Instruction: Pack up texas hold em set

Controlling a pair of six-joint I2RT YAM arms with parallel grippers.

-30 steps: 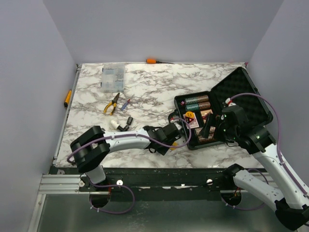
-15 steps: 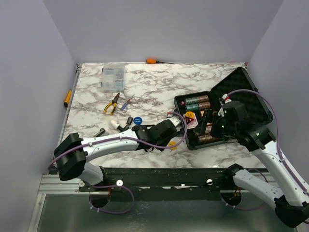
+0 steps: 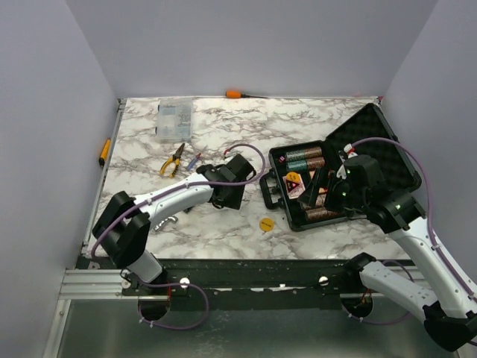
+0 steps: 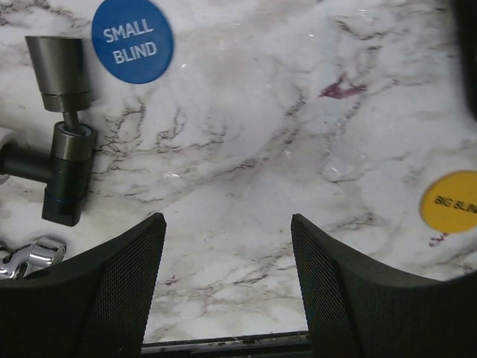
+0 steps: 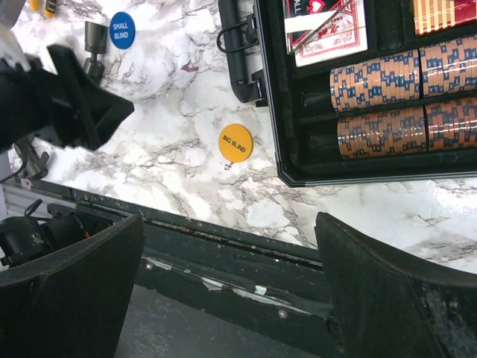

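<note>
Your left gripper [image 4: 225, 250] stands partly open and empty over bare marble, since the blue disc [image 4: 133, 40], upper left, and the yellow disc [image 4: 449, 201], right edge, are not yet in the case [image 5: 266, 97]. Your right gripper [image 5: 229, 224] is wide open and holds nothing.

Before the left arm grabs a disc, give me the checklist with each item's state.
1. Left gripper open and empty: ok.
2. Blue disc flat on the table, nothing on top of it: ok.
3. Yellow disc inside the case: not ok, it lies on the table beside it.
4. Lid open: ok.
5. Right gripper open and empty: ok.
6. Free slot for discs in the case: cannot tell.
</note>
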